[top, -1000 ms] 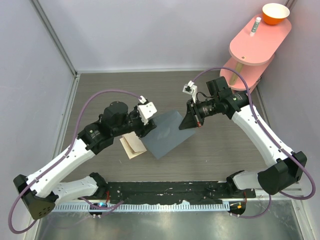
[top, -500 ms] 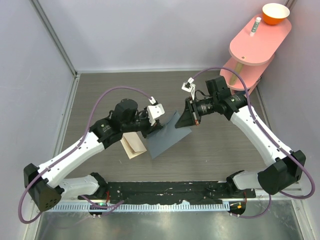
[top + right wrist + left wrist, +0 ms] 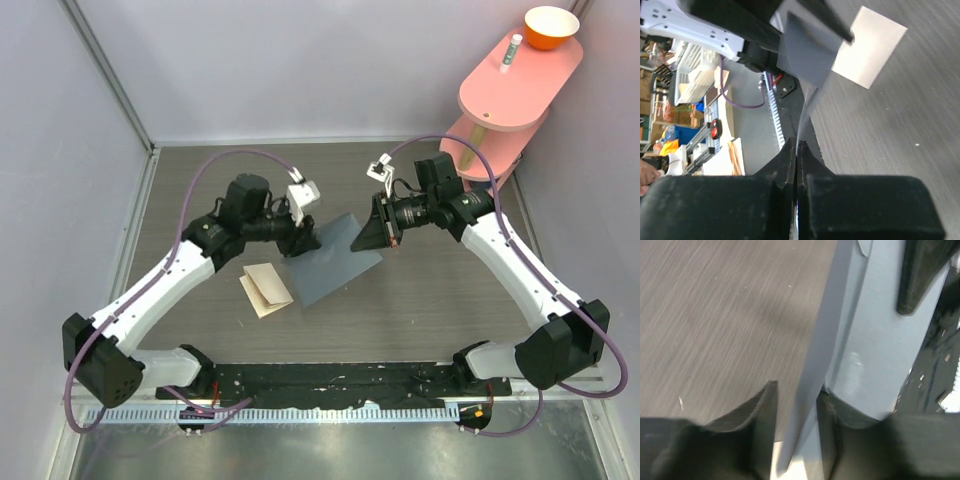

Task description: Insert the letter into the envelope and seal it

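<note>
The slate blue-grey envelope point(image 3: 335, 262) is lifted at its right corner and tilted, with its near-left part low over the table. My right gripper point(image 3: 379, 234) is shut on that right corner; the right wrist view shows the jaws point(image 3: 796, 146) pressed together on the thin edge of the envelope point(image 3: 805, 60). My left gripper point(image 3: 307, 240) is at the envelope's far-left edge. In the left wrist view its jaws point(image 3: 796, 405) stand open, with an edge of the envelope point(image 3: 880, 335) passing between them. The tan folded letter point(image 3: 266, 290) lies flat on the table left of the envelope, and it also shows in the right wrist view point(image 3: 870, 47).
A pink two-tier shelf point(image 3: 520, 75) stands at the back right with an orange bowl point(image 3: 551, 27) and a small white tube point(image 3: 513, 48) on it. A black strip point(image 3: 330, 380) runs along the near edge. Grey walls close the left, back and right sides.
My left arm has swung away from the letter and its gripper has come onto the envelope's far-left edge. The right gripper has raised its corner slightly, so the envelope tilts more.
</note>
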Available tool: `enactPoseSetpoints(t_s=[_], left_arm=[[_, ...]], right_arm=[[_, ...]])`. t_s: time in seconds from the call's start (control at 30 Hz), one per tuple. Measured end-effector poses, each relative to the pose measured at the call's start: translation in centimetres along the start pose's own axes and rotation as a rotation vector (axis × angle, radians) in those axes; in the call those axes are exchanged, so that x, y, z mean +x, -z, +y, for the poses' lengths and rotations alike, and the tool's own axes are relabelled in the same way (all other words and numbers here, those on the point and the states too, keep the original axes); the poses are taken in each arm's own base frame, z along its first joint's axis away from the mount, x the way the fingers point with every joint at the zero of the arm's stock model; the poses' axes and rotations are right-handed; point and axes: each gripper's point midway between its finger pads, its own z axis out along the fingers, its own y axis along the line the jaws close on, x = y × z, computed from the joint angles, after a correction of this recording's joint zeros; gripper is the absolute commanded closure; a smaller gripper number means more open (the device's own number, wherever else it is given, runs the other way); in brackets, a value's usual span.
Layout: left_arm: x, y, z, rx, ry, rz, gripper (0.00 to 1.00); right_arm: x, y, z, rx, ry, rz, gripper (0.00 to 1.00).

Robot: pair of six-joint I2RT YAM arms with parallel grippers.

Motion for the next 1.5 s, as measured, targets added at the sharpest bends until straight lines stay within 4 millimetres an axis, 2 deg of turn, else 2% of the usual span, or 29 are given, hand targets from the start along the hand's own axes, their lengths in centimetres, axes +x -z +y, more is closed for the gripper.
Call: enactPoseSetpoints(t_s=[0.13,0.3,0.47,0.57,0.73,0.83,0.93,0.97,1.03,1.13,1.17,1.27,1.37,1.5], left_arm=[[0.0,1.5,4.0,-0.08,0.111,-0.005,0.21],[0.4,3.7,7.3,-0.172,0.233,-0.033,0.14],[1.2,6.8,10.4,-0.291,0.414,-0.084,0.15],[3.3,8.4,11.4,-0.365,0.532,-0.091,0.16],[9.6,8.3,9.5,-0.405,0.761,-0.024,0.18],[13.2,7.8,8.1,-0.425,0.912,0.038,0.19],[16.2,7.6,7.0,-0.472,1.07,0.11,0.18],[16.9,7.6,6.8,-0.49,1.112,0.129,0.18],[17.8,7.7,6.7,-0.528,1.171,0.152,0.17],[18.9,7.9,6.7,-0.584,1.241,0.169,0.16],[19.2,7.8,6.6,-0.598,1.265,0.172,0.16],[20.8,7.6,6.0,-0.62,1.328,0.193,0.16],[22.3,7.2,5.3,-0.631,1.385,0.224,0.18],[23.1,6.5,5.9,-0.642,1.426,0.238,0.21]], right_arm=[[-0.1,0.3,-2.5,0.083,-0.018,-0.023,0.99],[0.3,-0.3,-7.8,0.207,-0.121,-0.063,0.99],[2.5,-1.3,-14.3,0.356,-0.296,-0.093,0.99],[3.6,-1.7,-17.3,0.43,-0.368,-0.115,0.99],[4.7,-2.2,-21.1,0.508,-0.43,-0.149,0.98],[6.1,-2.1,-22.9,0.566,-0.466,-0.16,0.74],[8.0,-2.1,-24.0,0.613,-0.511,-0.16,0.64],[8.7,-2.0,-24.3,0.628,-0.531,-0.158,0.53],[10.0,-1.9,-24.6,0.659,-0.568,-0.15,0.41],[11.1,-1.6,-25.0,0.694,-0.597,-0.135,0.32],[11.3,-1.5,-25.0,0.704,-0.599,-0.131,0.26],[11.1,-0.9,-24.5,0.723,-0.577,-0.132,0.21],[10.1,0.1,-23.1,0.724,-0.523,-0.144,0.17],[8.5,1.3,-20.5,0.694,-0.407,-0.157,0.15]])
